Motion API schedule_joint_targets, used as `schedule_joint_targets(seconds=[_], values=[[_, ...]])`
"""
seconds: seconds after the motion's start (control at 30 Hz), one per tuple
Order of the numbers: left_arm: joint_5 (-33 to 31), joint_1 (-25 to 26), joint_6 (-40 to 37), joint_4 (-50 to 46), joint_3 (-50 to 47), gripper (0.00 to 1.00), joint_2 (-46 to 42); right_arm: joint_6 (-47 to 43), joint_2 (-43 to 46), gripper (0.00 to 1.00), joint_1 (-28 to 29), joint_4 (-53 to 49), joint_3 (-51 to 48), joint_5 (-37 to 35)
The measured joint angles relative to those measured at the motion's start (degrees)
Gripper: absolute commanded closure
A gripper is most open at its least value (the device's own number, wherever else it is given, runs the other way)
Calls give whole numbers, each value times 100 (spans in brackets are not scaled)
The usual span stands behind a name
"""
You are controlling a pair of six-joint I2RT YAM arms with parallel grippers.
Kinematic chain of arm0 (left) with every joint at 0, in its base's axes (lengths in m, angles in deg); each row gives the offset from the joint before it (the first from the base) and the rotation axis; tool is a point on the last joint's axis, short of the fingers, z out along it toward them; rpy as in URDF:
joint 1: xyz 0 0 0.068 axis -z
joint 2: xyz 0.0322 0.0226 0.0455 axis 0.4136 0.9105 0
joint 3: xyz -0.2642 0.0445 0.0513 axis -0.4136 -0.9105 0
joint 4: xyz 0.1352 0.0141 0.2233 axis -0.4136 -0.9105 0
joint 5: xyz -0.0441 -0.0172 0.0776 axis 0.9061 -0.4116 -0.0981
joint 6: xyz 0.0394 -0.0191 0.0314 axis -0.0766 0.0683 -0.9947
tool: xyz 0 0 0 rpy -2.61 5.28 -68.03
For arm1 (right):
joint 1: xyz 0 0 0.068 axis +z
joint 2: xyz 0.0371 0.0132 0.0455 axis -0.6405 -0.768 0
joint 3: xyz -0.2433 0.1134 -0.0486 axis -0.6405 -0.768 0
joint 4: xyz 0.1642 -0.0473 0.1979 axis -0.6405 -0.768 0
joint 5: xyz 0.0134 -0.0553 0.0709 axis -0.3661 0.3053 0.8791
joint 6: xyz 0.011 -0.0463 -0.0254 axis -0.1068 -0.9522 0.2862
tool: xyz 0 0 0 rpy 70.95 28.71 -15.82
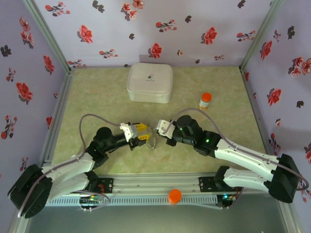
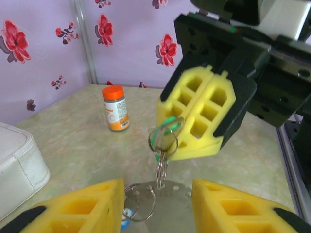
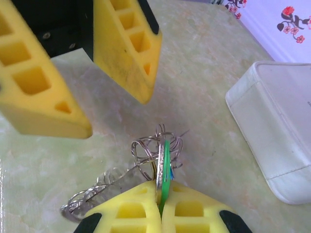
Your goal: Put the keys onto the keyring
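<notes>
The left gripper (image 2: 158, 184) is spread wide and grips nothing. Its two yellow fingers (image 2: 77, 208) stand either side of the near end of the keyring (image 3: 99, 193), and I cannot tell whether they touch it. Just inside its left finger, low down, a bit of blue shows against a small wire ring. I judge this to be the head of the blue key (image 2: 125, 213), though too little of it shows to say what it hangs from. Straight ahead of this gripper, between it and the other one, a cluster of small wire rings (image 3: 155, 148) links upward from the keyring. The right gripper (image 3: 160, 189) faces the left one, close in front of it, its fingers pressed together on the green key (image 3: 165, 165). The key stands edge-on between the pads with the small rings just beyond the fingertips, and the keyring trails off to the side of the pads, well above the table (image 3: 218, 63). As for progress, the green key is in hand and seems tangled or linked with the small rings, but I cannot make out whether it is threaded onto the keyring itself. The same goes for the blue key. My judgement is that the threading is under way and not visibly finished. The open left gripper probably needs to steady the keyring while the right one works the key along it.
</notes>
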Motion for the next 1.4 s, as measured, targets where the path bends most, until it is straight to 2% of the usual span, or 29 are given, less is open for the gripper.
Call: schedule_joint_targets(seconds=[0.13, 0.33, 0.43, 0.5, 0.77, 1.0, 1.17, 1.27, 1.4], values=[[-328, -13, -2, 24, -55, 48, -238, -48, 0, 100, 0, -223, 293, -70], [-1930, -122, 11, 81, -282, 47, -813, -188, -129, 100, 7, -525, 789, -157], [-2889, -369, 184, 76, -398, 56, -1104, -229, -302, 100, 44, -599, 994, -186], [-3375, -634, 413, 28, -485, 56, -1338, -245, -442, 100, 90, -671, 1126, -186], [-4476, -1314, 1137, -446, -538, 54, -1991, -339, -1397, 100, 452, -868, 1965, -184], [-4850, -2474, 1904, -1353, -522, 51, -2378, -293, -2734, 100, 944, -684, 3047, 13], [-4833, -3438, 2924, -1847, -522, 52, -2903, -164, -3628, 100, 1165, -352, 3602, 153], [-4747, -3713, 3316, -1987, -522, 52, -2997, -125, -4113, 100, 1204, -295, 3856, 155], [-4533, -3775, 3480, -2131, -516, 51, -2962, -177, -4413, 100, 1193, -407, 3936, -48]])
